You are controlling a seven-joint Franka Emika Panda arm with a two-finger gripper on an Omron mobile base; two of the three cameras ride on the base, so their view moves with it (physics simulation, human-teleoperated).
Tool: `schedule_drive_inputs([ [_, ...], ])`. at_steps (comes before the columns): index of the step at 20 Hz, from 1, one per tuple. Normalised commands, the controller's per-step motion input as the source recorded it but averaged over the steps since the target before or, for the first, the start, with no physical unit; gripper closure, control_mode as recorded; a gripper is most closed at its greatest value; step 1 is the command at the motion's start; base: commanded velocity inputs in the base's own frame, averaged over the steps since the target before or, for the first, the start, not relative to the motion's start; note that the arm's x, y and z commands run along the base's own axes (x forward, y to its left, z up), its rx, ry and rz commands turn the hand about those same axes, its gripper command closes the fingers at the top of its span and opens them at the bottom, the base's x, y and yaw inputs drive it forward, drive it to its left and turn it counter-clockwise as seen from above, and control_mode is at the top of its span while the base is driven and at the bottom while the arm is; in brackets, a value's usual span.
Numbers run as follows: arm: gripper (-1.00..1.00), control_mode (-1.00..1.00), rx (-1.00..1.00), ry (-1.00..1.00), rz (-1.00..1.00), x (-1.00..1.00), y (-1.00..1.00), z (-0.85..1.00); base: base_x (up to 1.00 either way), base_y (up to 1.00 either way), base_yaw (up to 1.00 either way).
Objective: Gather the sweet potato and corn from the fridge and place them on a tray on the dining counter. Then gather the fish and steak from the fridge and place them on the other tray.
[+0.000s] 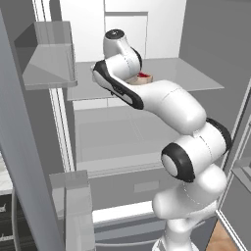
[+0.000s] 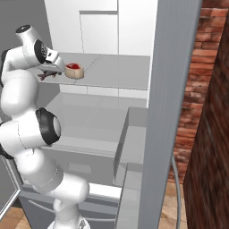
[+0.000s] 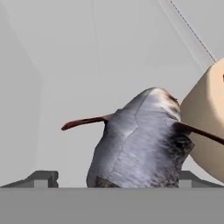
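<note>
The fridge stands open, and my arm reaches onto its upper shelf. A grey fish with thin reddish-brown fins lies on that shelf right in front of the hand. My gripper is open, with one fingertip on each side of the fish's near end. From the right base view the gripper hangs just above the fish. The steak, red on top with a pale beige side, sits beside the fish on the same shelf; it also shows as steak and steak.
A lower shelf and a drawer front lie under the upper shelf. The left door with its bins stands open beside the arm. The right door rises close on the right, with a brick wall past it.
</note>
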Motion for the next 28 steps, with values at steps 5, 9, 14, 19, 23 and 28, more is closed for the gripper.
schedule_drive_inputs([
  [5, 1.0, -1.0, 0.01, -0.02, 0.0, -0.01, 0.0, -0.32, 0.0, 0.0, 0.0],
  [9, 1.0, -1.0, 0.02, -0.07, -0.04, -0.47, 0.0, -0.15, 0.0, 0.0, 0.0],
  [14, 1.0, -1.0, 0.02, -0.24, -0.01, -0.64, -0.02, -0.16, 0.0, 0.0, 0.0],
  [19, 1.0, -1.0, 0.08, -0.21, 0.02, -0.54, -0.36, -0.02, 0.0, 0.0, 0.0],
  [23, 1.0, -1.0, 0.12, -0.1, 0.07, -0.57, -0.49, 0.13, 0.0, 0.0, 0.0],
  [28, 1.0, -1.0, 0.05, 0.0, 0.12, -0.58, -0.38, 0.12, 0.0, 0.0, 0.0],
])
